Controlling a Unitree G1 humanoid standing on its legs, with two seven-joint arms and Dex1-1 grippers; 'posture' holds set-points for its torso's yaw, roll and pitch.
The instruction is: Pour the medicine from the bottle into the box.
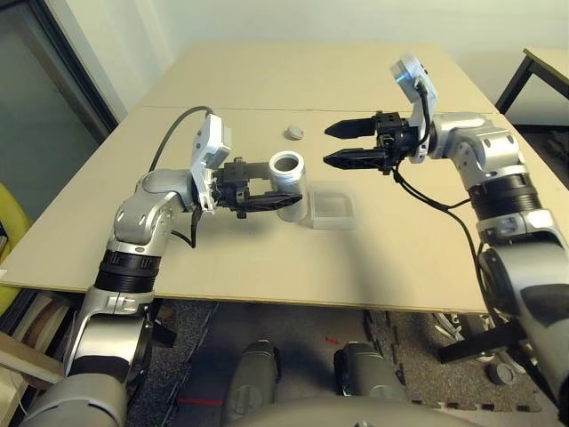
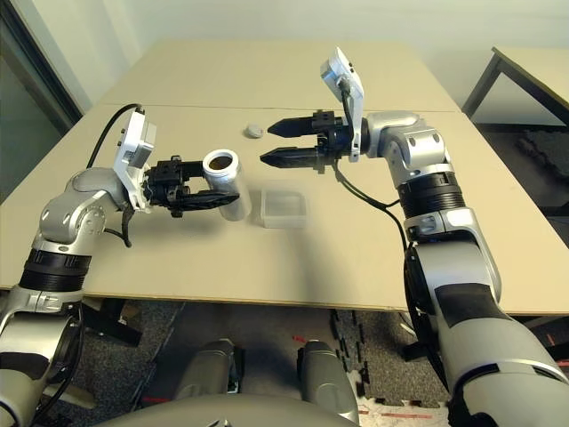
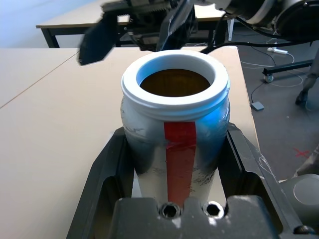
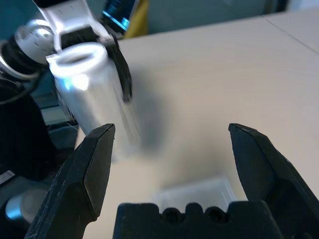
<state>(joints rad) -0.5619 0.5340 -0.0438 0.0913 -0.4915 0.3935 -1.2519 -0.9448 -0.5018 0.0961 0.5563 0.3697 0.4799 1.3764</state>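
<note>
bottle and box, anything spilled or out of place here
Nothing spilled. The bottle is open and upright in the left pincer, beside the box. Its loose cap lies apart on the table. The right pincer hangs open above.

Bright, even light; right wrist view blurred on the bottle [image 4: 87, 84].

Bottle [image 3: 174, 149]: silvery-grey body, one red-orange stripe running down the label, white rim at the open mouth, dark brown interior. Box [image 1: 331, 207]: clear plastic, faintly whitish against the tan table [image 1: 267, 80]. Loose cap [image 1: 294, 132]: plain grey. Left gripper [image 1: 265, 185] and right gripper [image 1: 343, 144]: black fingers on silver arms, each with a white wrist housing. Black cables on both arms.
</note>
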